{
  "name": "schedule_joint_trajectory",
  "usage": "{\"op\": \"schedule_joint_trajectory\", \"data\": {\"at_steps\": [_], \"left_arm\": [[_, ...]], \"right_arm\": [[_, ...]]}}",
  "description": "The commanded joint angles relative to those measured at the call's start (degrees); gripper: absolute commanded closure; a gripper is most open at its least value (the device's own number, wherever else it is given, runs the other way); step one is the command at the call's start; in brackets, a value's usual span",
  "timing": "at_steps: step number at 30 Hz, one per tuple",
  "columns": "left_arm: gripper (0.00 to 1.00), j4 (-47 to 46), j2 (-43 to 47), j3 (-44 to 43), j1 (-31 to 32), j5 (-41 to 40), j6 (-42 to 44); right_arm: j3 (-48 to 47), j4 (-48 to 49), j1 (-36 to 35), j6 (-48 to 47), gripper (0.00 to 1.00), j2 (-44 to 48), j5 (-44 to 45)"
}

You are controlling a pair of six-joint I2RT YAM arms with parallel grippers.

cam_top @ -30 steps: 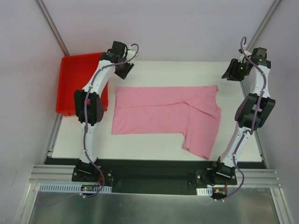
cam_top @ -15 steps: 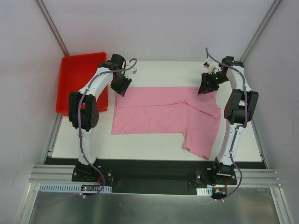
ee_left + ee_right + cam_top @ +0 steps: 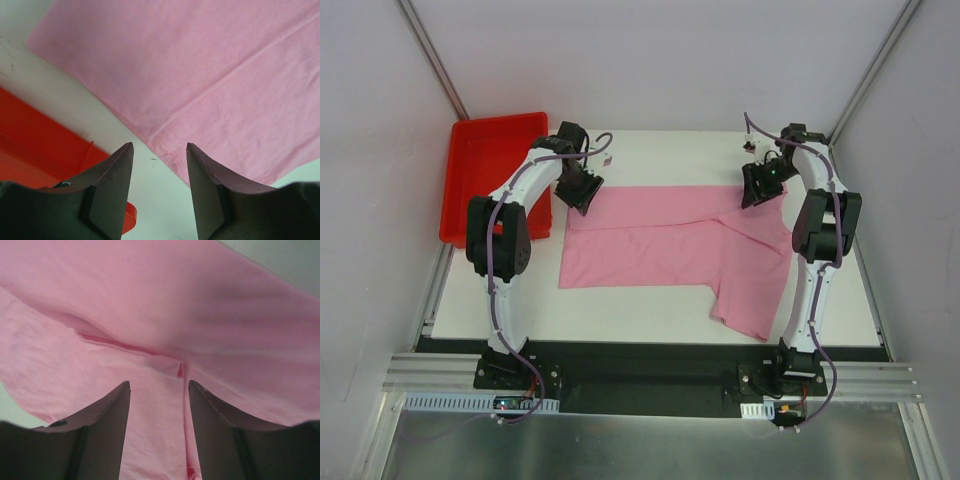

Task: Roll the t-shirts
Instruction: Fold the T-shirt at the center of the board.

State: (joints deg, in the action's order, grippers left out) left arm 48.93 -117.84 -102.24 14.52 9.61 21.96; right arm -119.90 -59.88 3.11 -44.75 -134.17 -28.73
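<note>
Pink t-shirt (image 3: 670, 240) is lying spread flat on the tabletop (image 3: 650, 300) beside the red tray (image 3: 485, 150). Fingers apart and empty, the left hand (image 3: 582, 189) is hovering over its corner nearest the tray, the right hand (image 3: 758, 187) over the end farthest from the tray.

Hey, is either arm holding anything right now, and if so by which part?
Nothing is held. The left gripper and right gripper each have fingers apart over the pink t-shirt, no cloth pinched between them.

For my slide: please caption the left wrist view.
Open left pincer over a corner of the pink t-shirt, red tray alongside.
</note>
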Motion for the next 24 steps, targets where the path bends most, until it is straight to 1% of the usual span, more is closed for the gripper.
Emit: {"op": "schedule_joint_trajectory", "data": {"at_steps": [1, 9, 12, 15, 17, 20, 21, 24], "left_arm": [[0.53, 1.43, 3.23, -0.95, -0.64, 0.15, 0.37], [0.54, 1.61, 2.7, -1.39, -0.64, -0.64, 0.81], [0.54, 1.7, 2.7, -1.21, -0.64, -1.08, 1.07], [0.54, 1.7, 2.97, -0.86, -0.64, -1.43, 1.34], [0.54, 1.61, 3.23, -0.68, -0.64, -1.78, 1.6], [0.54, 1.61, 3.5, -0.33, -0.64, -1.7, 1.69], [0.54, 1.61, 3.58, -0.33, -0.64, -1.61, 1.77], [0.54, 1.52, 3.93, -0.33, -0.64, -1.78, 1.86]], "right_arm": [[-0.87, -1.73, -0.04, -2.44, 0.47, -0.21, 1.75], [-1.3, -1.12, -0.74, -2.45, 0.49, -1.8, 2.27], [-2.27, -0.68, -0.92, -1.66, 0.51, -2.85, 2.54], [-3.24, -0.51, -1.18, -1.3, 0.58, -3.38, 2.46], [-3.24, -0.15, -1.36, -1.48, 0.64, -3.12, 2.36], [-3.24, -0.24, -1.62, -1.74, 0.76, -2.94, 2.28], [-3.24, -0.24, -1.71, -1.83, 0.83, -2.68, 2.19], [-2.98, -0.07, -1.97, -1.66, 0.92, -1.54, 2.71]]}}
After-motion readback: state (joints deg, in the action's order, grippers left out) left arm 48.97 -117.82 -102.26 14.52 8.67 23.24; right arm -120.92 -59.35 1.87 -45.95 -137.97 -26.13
